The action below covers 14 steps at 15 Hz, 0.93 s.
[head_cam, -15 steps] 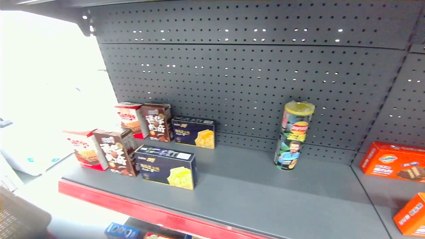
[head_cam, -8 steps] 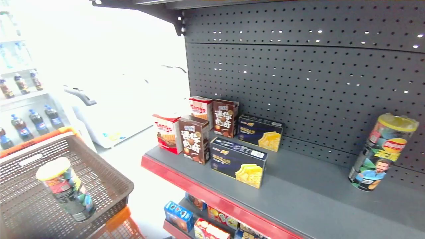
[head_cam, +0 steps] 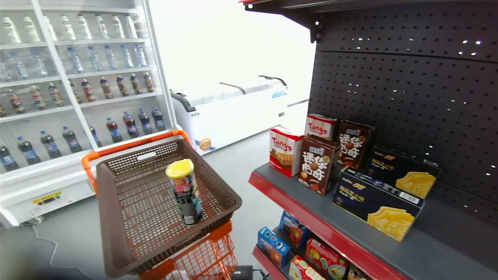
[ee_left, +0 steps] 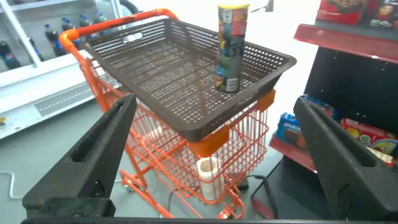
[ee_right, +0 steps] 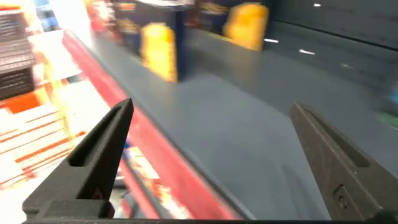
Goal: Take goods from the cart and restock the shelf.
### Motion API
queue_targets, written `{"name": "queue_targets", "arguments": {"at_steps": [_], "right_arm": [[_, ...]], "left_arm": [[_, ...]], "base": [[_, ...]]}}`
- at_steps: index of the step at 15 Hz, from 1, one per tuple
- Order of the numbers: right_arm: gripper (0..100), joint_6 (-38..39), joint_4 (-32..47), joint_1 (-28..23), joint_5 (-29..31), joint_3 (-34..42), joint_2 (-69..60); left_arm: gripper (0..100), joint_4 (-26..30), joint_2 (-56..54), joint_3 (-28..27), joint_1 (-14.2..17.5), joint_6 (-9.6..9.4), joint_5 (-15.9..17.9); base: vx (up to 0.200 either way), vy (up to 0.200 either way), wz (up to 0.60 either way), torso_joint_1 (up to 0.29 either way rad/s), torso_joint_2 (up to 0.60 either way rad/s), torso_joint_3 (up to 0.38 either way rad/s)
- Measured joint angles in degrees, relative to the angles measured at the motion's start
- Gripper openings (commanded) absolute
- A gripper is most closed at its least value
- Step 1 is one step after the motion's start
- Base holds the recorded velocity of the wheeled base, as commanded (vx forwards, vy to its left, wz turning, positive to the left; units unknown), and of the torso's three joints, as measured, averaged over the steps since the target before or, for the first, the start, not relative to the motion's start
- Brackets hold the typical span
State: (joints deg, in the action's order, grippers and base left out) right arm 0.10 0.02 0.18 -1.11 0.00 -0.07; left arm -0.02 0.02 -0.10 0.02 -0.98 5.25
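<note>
A tall cylindrical snack can with a yellow plastic lid (head_cam: 184, 192) stands upright in a brown plastic mesh basket (head_cam: 140, 217), in the lower middle of the head view. The basket sits on top of an orange wire shopping cart (head_cam: 206, 256). The can is toward the basket's right-hand side, near the rim that faces the shelf.

The dark grey metal shelf with a red front edge (head_cam: 428, 252) fills the right of the frame and has a perforated back panel. Three pairs of boxes stand on it, one box behind the other: red-and-white wafer boxes (head_cam: 285, 151), brown cookie boxes (head_cam: 318, 164) and dark blue flat boxes with a yellow picture (head_cam: 377, 204). Small blue boxes (head_cam: 274, 247) sit on the shelf below, at the lower right.

A glass-door cooler of bottles (head_cam: 78, 85) takes up the upper left, with a white chest freezer (head_cam: 241, 112) beside it.

The left jaws are spread wide and hold nothing, with the cart and can (ee_left: 231, 46) beyond them. The right jaws are also spread wide and hold nothing, above the shelf's bare deck (ee_right: 249, 124).
</note>
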Motion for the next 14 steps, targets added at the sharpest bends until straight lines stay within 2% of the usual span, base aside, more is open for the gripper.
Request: {"name": "queue_targets", "arguments": {"at_steps": [6, 10, 14], "right_arm": [[100, 0.0, 0.0, 0.0, 0.0, 0.0, 0.0], [100, 0.0, 0.0, 0.0, 0.0, 0.0, 0.0], [100, 0.0, 0.0, 0.0, 0.0, 0.0, 0.0]], "left_arm": [[100, 0.1, 0.0, -0.2, 0.0, -0.37, -0.4], [100, 3.0, 6.2, -8.2, -0.7, -0.83, -0.1], [100, 2.6, 22.9, -16.3, -1.1, -1.01, -0.1]], "base": [[0.0, 0.0, 0.0, 0.0, 0.0, 0.0], [0.0, 0.0, 0.0, 0.0, 0.0, 0.0], [0.0, 0.0, 0.0, 0.0, 0.0, 0.0]]}}
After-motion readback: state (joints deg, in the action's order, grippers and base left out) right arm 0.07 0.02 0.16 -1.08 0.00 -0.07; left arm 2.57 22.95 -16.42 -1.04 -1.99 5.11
